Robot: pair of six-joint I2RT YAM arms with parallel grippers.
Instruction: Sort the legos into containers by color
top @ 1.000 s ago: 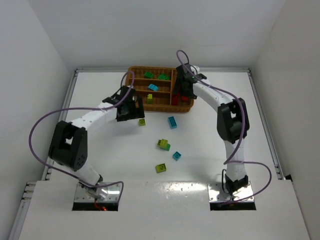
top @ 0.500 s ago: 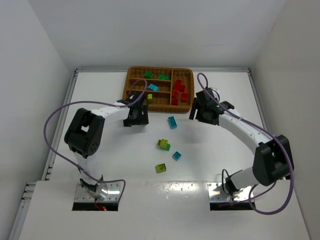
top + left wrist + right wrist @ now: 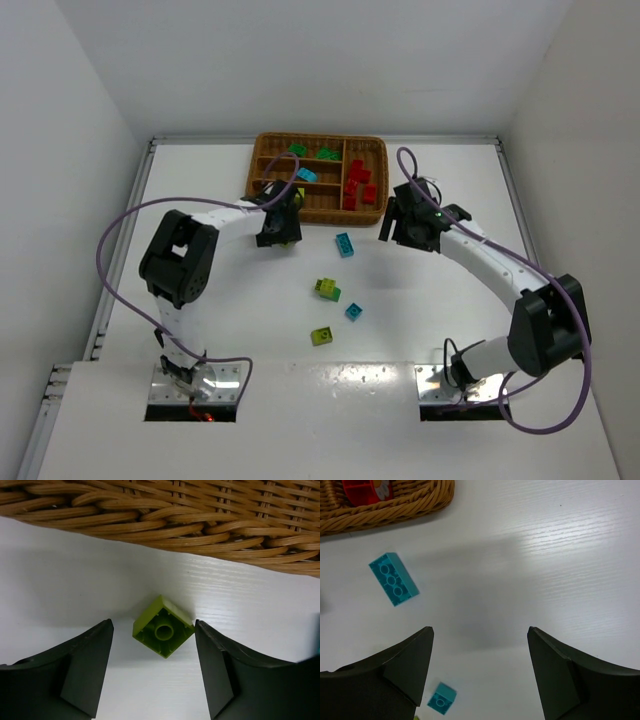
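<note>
The brown wicker tray (image 3: 320,217) stands at the back, holding green (image 3: 298,150), cyan (image 3: 306,174), yellow-green (image 3: 299,194) and red bricks (image 3: 358,183) in separate sections. My left gripper (image 3: 278,232) is low at the tray's front wall. In the left wrist view it is open (image 3: 153,625), with an upside-down yellow-green brick (image 3: 163,633) on the table between its fingertips, untouched. My right gripper (image 3: 395,228) is open and empty (image 3: 480,630) above bare table, right of a long cyan brick (image 3: 394,578).
Loose on the table are the long cyan brick (image 3: 345,244), a yellow-green and green clump (image 3: 326,289), a small cyan brick (image 3: 353,311) and a yellow-green brick (image 3: 321,336). The tray wall (image 3: 160,525) is just beyond the left fingertips.
My right gripper has pulled back from the tray's red section to the table at its front right corner. My left gripper has moved right and now straddles the yellow-green brick.
</note>
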